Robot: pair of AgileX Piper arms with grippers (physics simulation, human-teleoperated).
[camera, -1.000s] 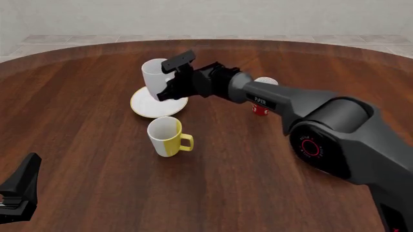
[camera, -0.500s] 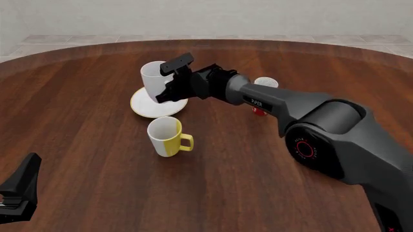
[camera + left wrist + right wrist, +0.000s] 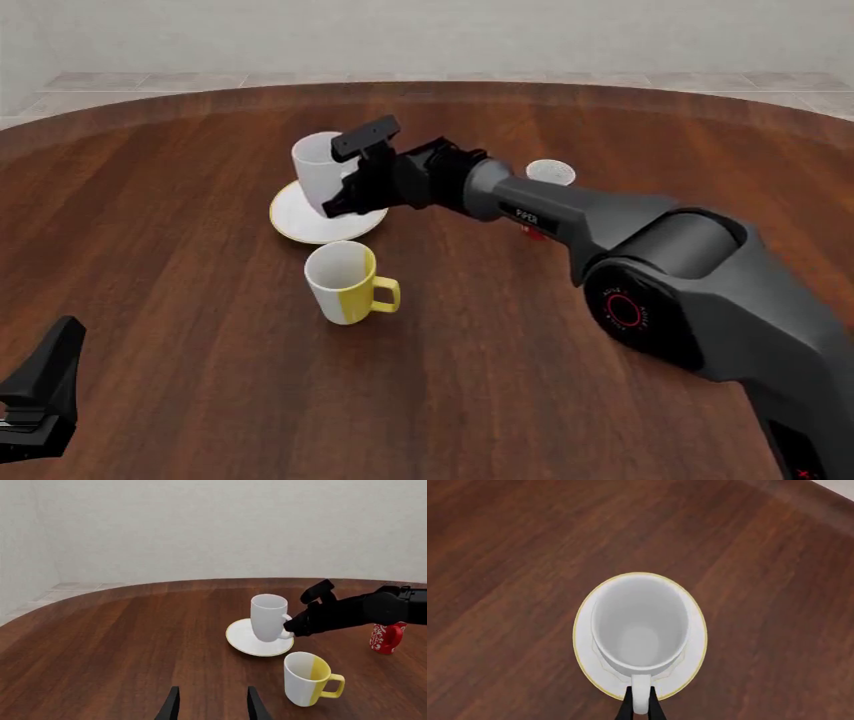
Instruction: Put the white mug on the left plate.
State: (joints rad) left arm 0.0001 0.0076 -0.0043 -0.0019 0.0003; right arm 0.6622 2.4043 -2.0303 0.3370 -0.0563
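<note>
we are pinching the mug (image 3: 639, 630) by its handle with our right claw (image 3: 639, 711) at the frame's bottom edge, centring it over the plate (image 3: 694, 652) for release, while our left claw (image 3: 212, 709) is idling open.

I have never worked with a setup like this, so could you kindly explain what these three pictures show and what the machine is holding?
These are simulator renders of two robot arms at a wooden table. One picture comes from a fixed camera behind the arms; the other two come from cameras mounted on each wrist. The right end effector is shut on the handle of the white mug, over the small yellow-rimmed plate; the right wrist view looks straight down into the mug. The left end effector waits open, holding nothing. Also on the table are a white-and-yellow mug and a red patterned cup.
</note>
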